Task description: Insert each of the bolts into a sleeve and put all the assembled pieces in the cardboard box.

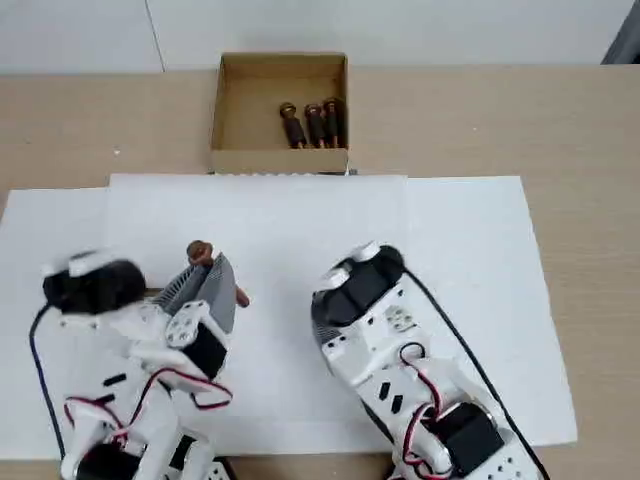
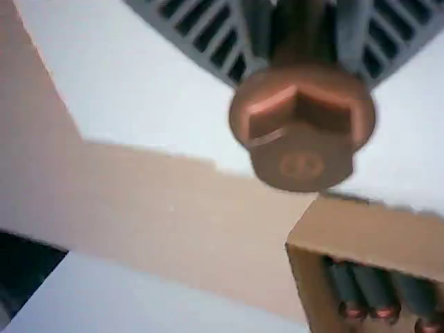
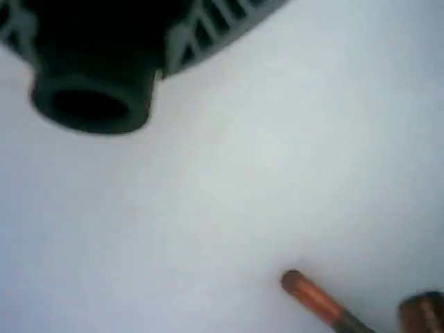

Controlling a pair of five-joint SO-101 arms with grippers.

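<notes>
Left claw [image 1: 215, 275] pinching bolt [image 2: 302, 125] over paper sheet [image 1: 450, 260]. Right claw [image 3: 118, 35] seemingly gripping sleeve [image 3: 90, 97]. Insertion step running; next needing bolt tip aligning with sleeve bore. Three assembled pieces [image 1: 313, 124] lying in cardboard box [image 1: 280, 160].

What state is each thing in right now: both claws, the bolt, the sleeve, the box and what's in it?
left claw: shut on the bolt
right claw: shut on the sleeve
bolt: held, not yet in a sleeve
sleeve: held, bore looks empty
cardboard box: open on top, partly filled
assembled pieces: three, lying side by side in the box
</notes>
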